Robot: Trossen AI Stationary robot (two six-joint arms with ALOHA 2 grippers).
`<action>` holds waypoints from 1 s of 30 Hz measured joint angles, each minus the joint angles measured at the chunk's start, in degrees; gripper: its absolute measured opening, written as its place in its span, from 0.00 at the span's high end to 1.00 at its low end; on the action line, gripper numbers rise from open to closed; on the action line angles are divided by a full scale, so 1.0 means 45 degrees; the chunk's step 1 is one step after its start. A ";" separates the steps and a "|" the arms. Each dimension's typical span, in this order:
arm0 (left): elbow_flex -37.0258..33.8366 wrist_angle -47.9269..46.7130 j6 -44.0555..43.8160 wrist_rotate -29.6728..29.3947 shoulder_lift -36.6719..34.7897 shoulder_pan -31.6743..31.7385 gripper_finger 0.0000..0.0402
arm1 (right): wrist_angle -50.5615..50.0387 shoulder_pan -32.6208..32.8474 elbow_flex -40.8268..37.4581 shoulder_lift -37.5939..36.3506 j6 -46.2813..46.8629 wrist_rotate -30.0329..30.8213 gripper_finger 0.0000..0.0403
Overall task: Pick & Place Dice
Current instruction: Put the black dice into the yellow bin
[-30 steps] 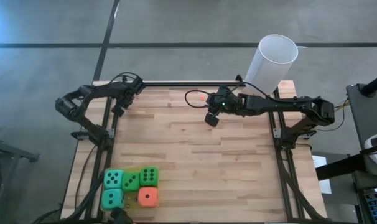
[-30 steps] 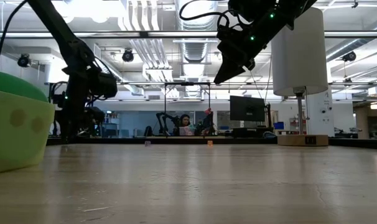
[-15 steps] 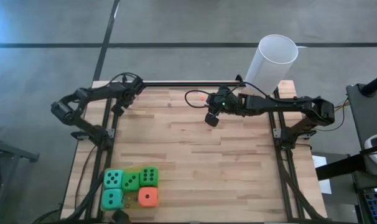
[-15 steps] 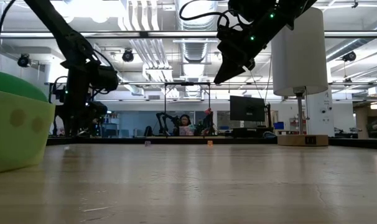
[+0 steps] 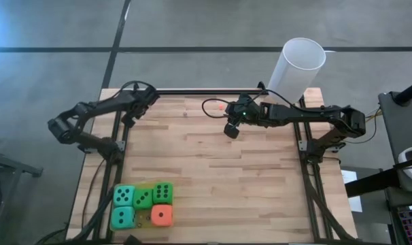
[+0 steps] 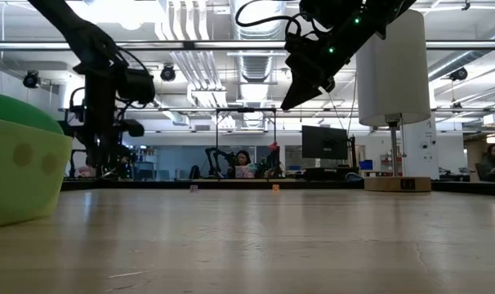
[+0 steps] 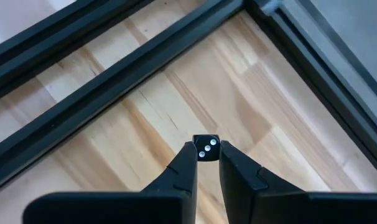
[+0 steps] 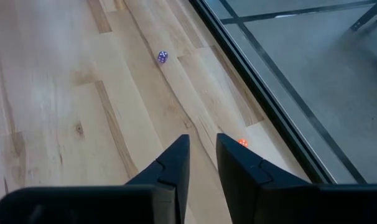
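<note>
Five soft dice sit on the table's near-left corner: two teal (image 5: 124, 196) (image 5: 122, 218), two green (image 5: 143, 199) (image 5: 162, 192), one orange-red (image 5: 162, 215). One green die (image 6: 19, 163) fills the low view's left edge. My left gripper (image 7: 206, 155) is at the far-left corner (image 5: 143, 99), shut on a tiny black die (image 7: 206, 147) with white pips. My right gripper (image 8: 202, 155) hangs above the far middle of the table (image 5: 231, 129), open by a narrow gap, holding nothing. A tiny purple die (image 8: 162, 57) and a tiny orange one (image 8: 242, 142) lie on the wood beyond it. My left gripper pinches the tiny black die by two opposite faces (image 7: 206, 147), right at the free ends of its fingertips (image 7: 190, 155). The fingers point down at the tabletop. The three-pip face looks back toward the wrist. The die is clear of the wood.
A tall white cylinder (image 5: 301, 64) stands at the far-right corner and rises at the right of the low view (image 6: 392, 65). A black rail (image 5: 206, 90) runs along the far edge, and frame bars (image 7: 114, 81) lie close to the left gripper. Bare wood (image 5: 247, 184) spans the middle.
The left arm's elbow has swung outward toward the table's left and near edges, and its wrist has risen in the low view, while the gripper end has stayed over the far-left corner. The right arm has kept still.
</note>
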 joint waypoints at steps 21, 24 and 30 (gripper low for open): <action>0.0000 -0.1929 0.0934 -0.0013 -0.2438 -0.3392 0.88 | -0.0001 0.0000 -0.0004 0.0000 0.0000 0.0000 0.81; 0.0000 -0.2000 0.2160 0.0019 -0.2656 -0.3709 0.88 | 0.0000 0.0001 0.0000 0.0000 0.0000 0.0000 0.83; 0.0000 -0.2120 0.5482 0.1815 -0.3188 -0.3980 0.88 | 0.0000 0.0001 -0.0004 0.0000 0.0000 0.0000 0.83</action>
